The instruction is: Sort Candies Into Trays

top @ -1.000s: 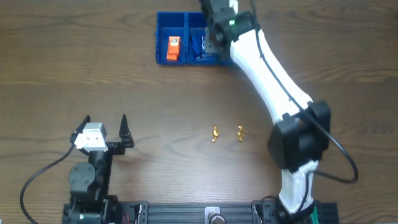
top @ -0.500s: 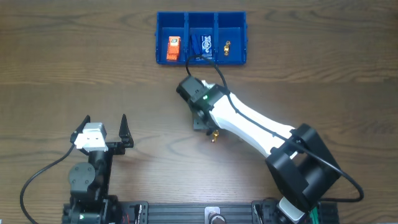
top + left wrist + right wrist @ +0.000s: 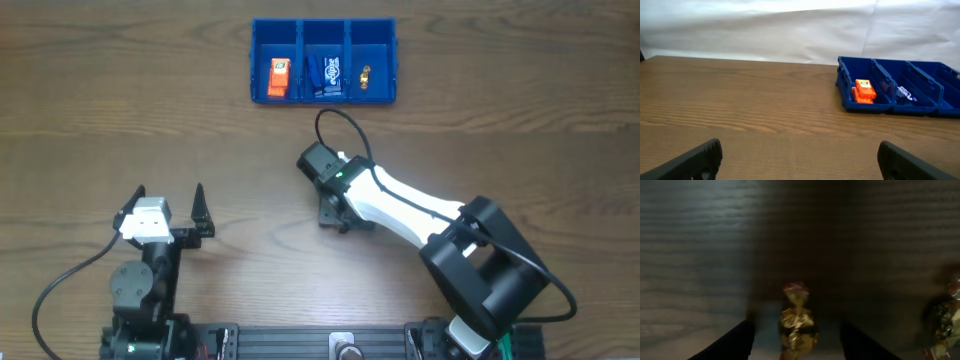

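A blue three-compartment tray [image 3: 322, 95] stands at the far centre of the table. It holds an orange candy [image 3: 279, 78] in its left bin, a blue candy [image 3: 324, 74] in the middle and a gold candy [image 3: 365, 75] in the right. My right gripper [image 3: 336, 214] is down at the table's middle, open, its fingers either side of a gold-wrapped candy [image 3: 798, 326] that lies on the wood. A second gold candy [image 3: 942, 324] lies just beside it. My left gripper [image 3: 170, 192] stands open and empty at the near left, facing the tray [image 3: 890, 102] and its orange candy [image 3: 863, 90].
The wooden table [image 3: 120, 120] is bare to the left and right of the tray. The right arm [image 3: 420, 210] stretches across the middle from the near right corner, with a black cable looping above its wrist.
The right arm swung from the tray back toward the near side and dropped low over the two gold candies on the table. A gold candy now shows in the tray's right bin. The left arm stayed still.
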Motion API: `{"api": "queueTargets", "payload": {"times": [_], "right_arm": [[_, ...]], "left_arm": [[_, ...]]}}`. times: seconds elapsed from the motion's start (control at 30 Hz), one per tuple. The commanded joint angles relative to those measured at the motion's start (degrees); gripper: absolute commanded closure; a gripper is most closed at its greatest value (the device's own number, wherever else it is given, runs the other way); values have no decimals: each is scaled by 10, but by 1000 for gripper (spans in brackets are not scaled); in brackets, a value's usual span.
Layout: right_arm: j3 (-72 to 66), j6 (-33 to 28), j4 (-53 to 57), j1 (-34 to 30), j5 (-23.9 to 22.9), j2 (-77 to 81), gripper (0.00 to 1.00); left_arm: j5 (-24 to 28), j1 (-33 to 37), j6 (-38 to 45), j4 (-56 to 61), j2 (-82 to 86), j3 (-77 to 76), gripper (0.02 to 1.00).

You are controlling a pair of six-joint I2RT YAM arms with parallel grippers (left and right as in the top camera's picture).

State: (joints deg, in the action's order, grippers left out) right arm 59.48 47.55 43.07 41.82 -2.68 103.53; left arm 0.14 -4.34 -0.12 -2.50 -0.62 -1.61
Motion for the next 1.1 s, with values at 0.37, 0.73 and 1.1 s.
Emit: {"api": "queueTargets", "payload": {"times": [0.37, 0.73, 1.1], "right_arm": [[-7, 9, -23, -11, -2, -5, 812], [153, -88, 77, -45, -76, -80, 847], [529, -264, 83, -210, -119, 112, 842]], "left_arm": [[-3, -2, 4, -20, 3, 13, 20], [-3, -2, 4, -20, 3, 13, 20], [-3, -2, 4, -20, 3, 13, 20]]}}
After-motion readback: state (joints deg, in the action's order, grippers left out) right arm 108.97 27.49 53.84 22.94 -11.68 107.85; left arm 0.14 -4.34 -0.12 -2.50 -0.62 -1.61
